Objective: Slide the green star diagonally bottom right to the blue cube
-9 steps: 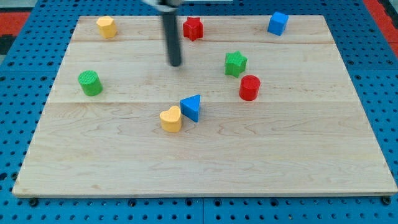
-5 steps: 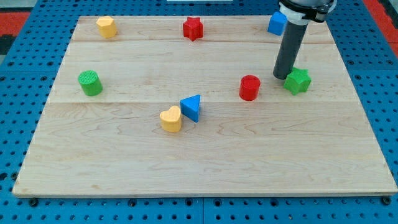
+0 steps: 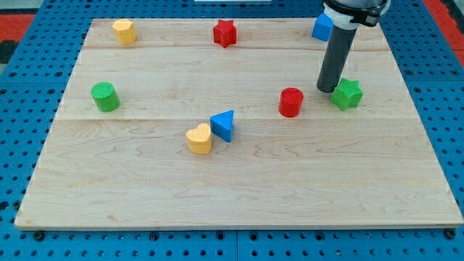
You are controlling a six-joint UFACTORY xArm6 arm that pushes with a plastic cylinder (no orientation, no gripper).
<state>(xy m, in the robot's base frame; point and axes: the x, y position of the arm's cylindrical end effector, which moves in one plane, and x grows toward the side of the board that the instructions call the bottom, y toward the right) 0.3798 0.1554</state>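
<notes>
My tip (image 3: 328, 89) touches the green star (image 3: 347, 94) on its left side, set to shove it rightward; a bare rod, it grips nothing. Star sits right of the red cylinder (image 3: 291, 101), nearer than the far-right blue cube (image 3: 322, 27).

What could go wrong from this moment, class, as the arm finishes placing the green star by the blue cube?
1. My tip sits at the green star's upper left edge; an off-centre push could spin the star or let it slip aside.
2. The rod partly hides the blue cube, and a careless sweep towards the view's top might knock it.
3. The red cylinder lies just to the view's left, so a leftward move could bump it.
</notes>
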